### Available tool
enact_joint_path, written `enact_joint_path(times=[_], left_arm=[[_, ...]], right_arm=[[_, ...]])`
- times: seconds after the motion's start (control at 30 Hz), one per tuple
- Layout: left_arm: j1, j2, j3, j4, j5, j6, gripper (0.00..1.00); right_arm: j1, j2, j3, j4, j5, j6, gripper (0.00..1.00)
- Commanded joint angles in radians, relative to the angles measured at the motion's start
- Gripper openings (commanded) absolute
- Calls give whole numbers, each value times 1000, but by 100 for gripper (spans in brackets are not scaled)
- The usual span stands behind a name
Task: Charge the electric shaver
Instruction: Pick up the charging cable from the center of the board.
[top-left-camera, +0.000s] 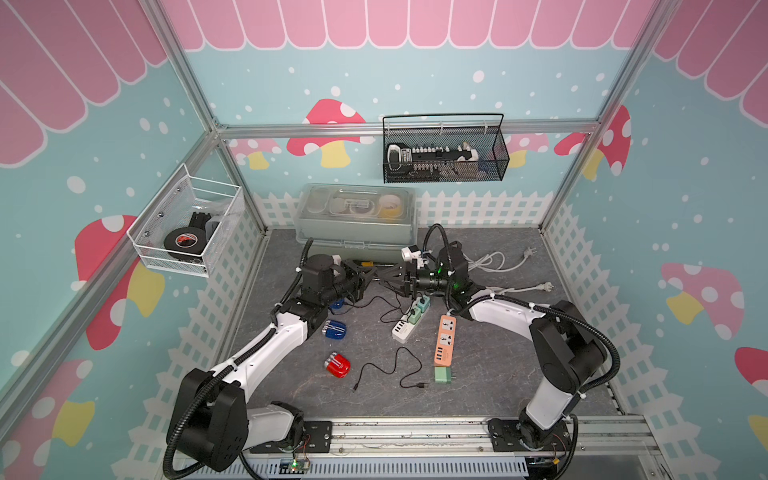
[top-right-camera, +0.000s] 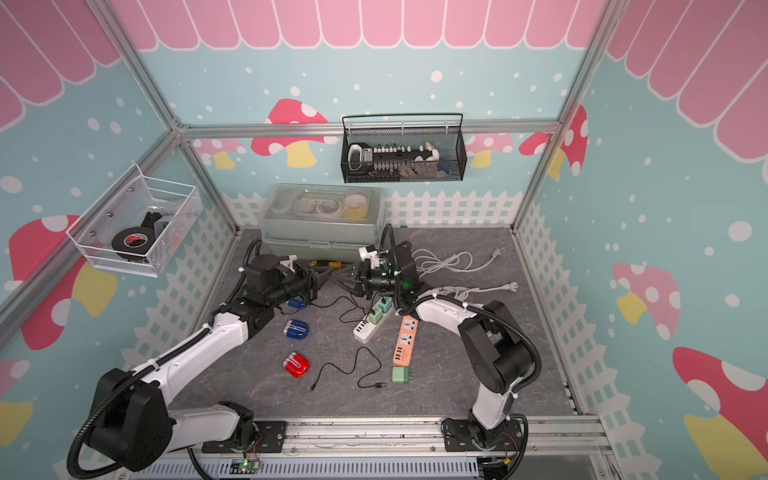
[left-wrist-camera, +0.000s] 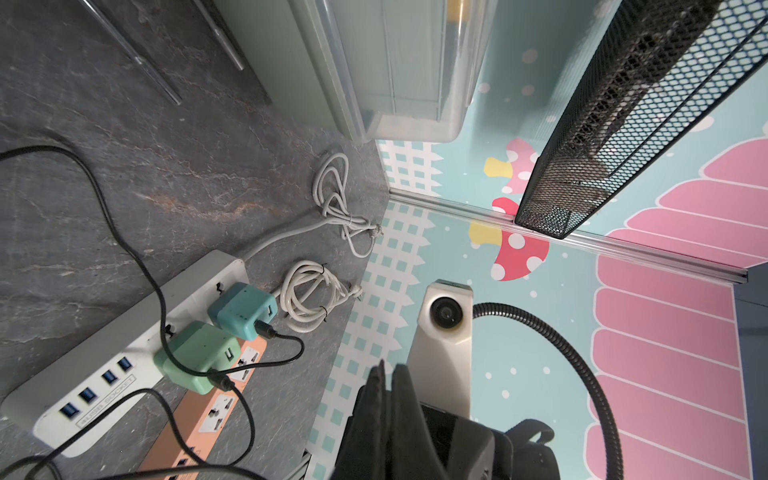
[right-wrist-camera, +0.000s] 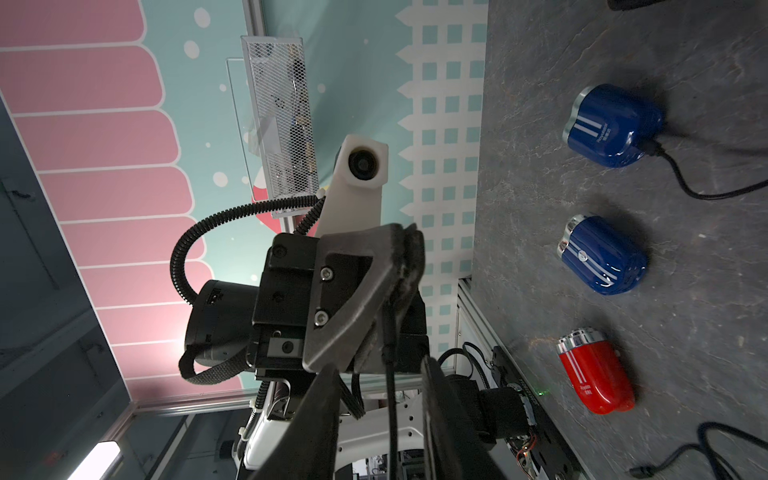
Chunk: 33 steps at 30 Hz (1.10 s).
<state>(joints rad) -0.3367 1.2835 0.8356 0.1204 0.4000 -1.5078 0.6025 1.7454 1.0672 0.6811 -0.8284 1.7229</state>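
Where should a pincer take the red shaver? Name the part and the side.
Probably the red shaver's mid-body, from straight above, closing across its long flanks: it lies flat and free. Keep off the silver head and the tail end, where the blue shaver is plugged in.

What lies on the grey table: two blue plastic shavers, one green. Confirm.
The third is a red plastic shaver, not green; the right wrist view shows it on the grey table with the corded blue plastic shaver and the other blue plastic shaver.
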Motion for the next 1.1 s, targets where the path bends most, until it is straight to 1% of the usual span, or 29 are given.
enact_joint_path(times=[0.0, 0.23, 0.3, 0.47, 0.7, 0.9, 1.07], left_arm=[[-6, -14, -20, 44, -46, -6, 0], [-20, -9, -29, 67, -55, -10, 0], [-21, -6, -31, 68, -58, -9, 0], [-23, 3, -30, 83, -62, -8, 0], [-26, 10, -33, 91, -61, -8, 0], [-29, 7, -36, 96, -65, -8, 0], [-31, 5, -39, 96, -62, -8, 0]], right_arm=[[0, 20, -5, 98, 42, 78, 28], [1, 49, 12, 147, 63, 147, 27], [5, 52, 18, 142, 62, 149, 26], [14, 56, 11, 136, 64, 158, 20], [13, 60, 17, 135, 72, 170, 17], [13, 64, 13, 144, 85, 178, 11], [14, 66, 15, 147, 83, 185, 11]])
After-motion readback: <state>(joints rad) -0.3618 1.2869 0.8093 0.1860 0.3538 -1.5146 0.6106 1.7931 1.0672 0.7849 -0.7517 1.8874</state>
